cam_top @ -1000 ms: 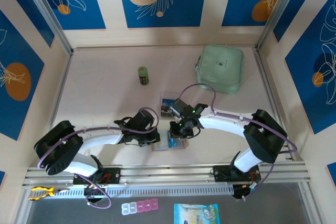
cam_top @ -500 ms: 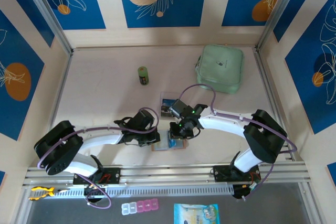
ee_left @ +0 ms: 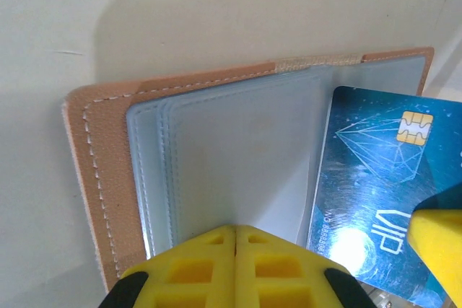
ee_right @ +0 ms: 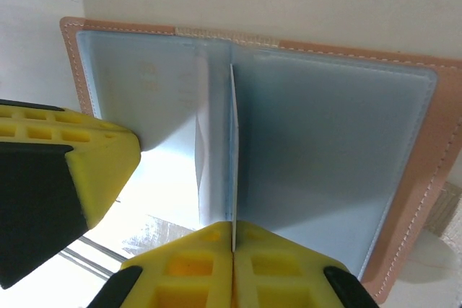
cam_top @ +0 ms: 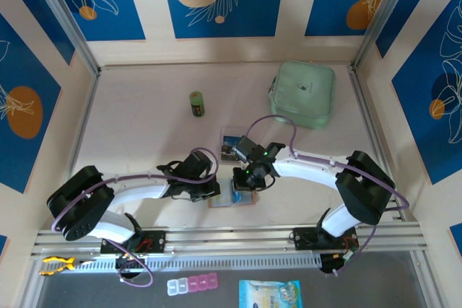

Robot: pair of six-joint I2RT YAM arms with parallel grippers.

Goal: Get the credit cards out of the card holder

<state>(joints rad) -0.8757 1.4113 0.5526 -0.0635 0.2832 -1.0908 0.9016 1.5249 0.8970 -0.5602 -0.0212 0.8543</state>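
The salmon-pink card holder (ee_left: pixel 108 178) lies open on the table near the front edge (cam_top: pixel 232 198), its greyish clear pockets facing up. My left gripper (ee_left: pixel 236 230) is shut, its tips resting on the pocket pages on the holder's left half. My right gripper (ee_right: pixel 233 227) is shut on a blue credit card (ee_left: pixel 375 200) with a gold chip. From the right wrist that card (ee_right: pixel 233 149) is seen edge-on, standing up along the holder's (ee_right: pixel 419 178) middle fold. Another printed card (cam_top: pixel 231 143) lies flat on the table just behind the holder.
A mint-green zip pouch (cam_top: pixel 303 93) sits at the back right and a small green bottle (cam_top: pixel 196 103) at the back middle. The two grippers are close together over the holder. The metal rail (cam_top: pixel 231 239) runs just in front.
The right gripper's jaws have closed a little tighter on the card. Both arms have hardly moved.
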